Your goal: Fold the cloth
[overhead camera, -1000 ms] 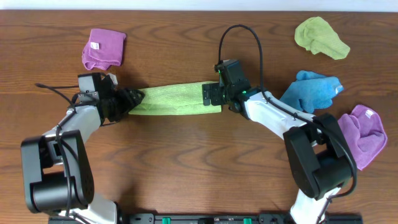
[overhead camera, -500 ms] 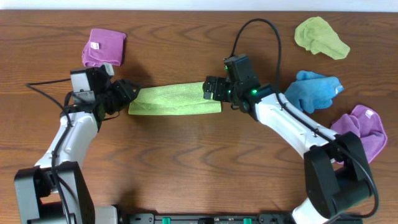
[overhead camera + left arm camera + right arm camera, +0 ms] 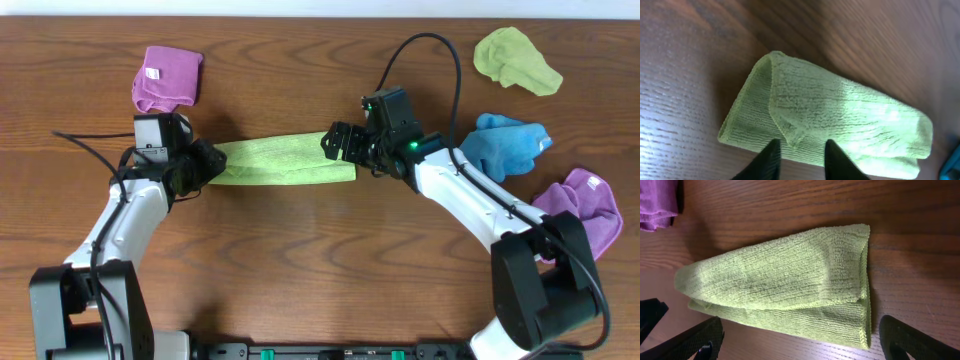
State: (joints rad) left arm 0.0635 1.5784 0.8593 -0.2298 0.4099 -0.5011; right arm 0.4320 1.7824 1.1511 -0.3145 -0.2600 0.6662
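Note:
The cloth (image 3: 285,160) is lime green and lies folded into a long flat strip at the table's centre. My left gripper (image 3: 207,160) is at its left end. In the left wrist view the jaws (image 3: 801,144) have narrowed over the cloth (image 3: 840,115), with a corner of its top layer below the fingertips (image 3: 774,150). They do not pinch it. My right gripper (image 3: 338,147) hovers at the strip's right end. In the right wrist view it (image 3: 801,322) stands wide open, and the cloth (image 3: 790,280) lies flat under it, untouched.
A folded purple cloth (image 3: 167,78) lies just behind the left gripper. At the back right is a crumpled lime cloth (image 3: 515,58), then a blue one (image 3: 500,145) by the right arm, and a purple one (image 3: 585,215) at the right edge.
My left gripper rose slightly over the cloth's left end and its jaws narrowed from wide open. The right gripper lifted slightly off the strip's right end and stayed open.

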